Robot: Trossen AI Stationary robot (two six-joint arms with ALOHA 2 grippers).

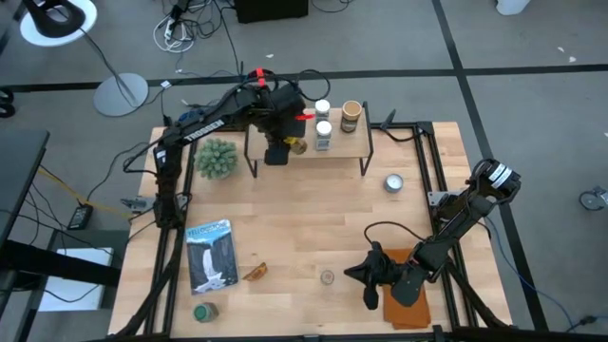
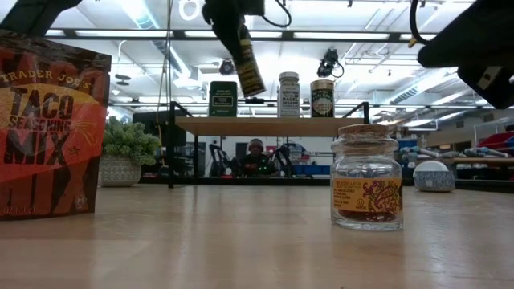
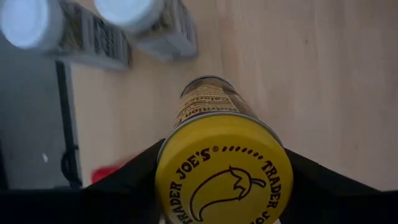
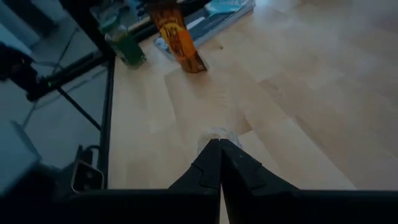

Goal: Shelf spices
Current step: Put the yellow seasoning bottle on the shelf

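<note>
Two hands | L hand (image 1: 291,142) grips yellow-lid jar (image 3: 222,165) over shelf (image 1: 347,147) | R hand (image 4: 219,163) clenched, idle

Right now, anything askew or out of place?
Only the yellow-lidded jar: it hangs tilted in the left gripper above the shelf, not set down yet. The four spices on the shelf stand upright.

A: The high view looks straight down on the whole table (image 1: 313,223); the low view sits at tabletop height, facing the shelf (image 2: 269,125).

B: Both share that shelf. The left wrist view hugs a yellow-lidded jar (image 3: 224,177); the right looks along the tabletop.
</note>
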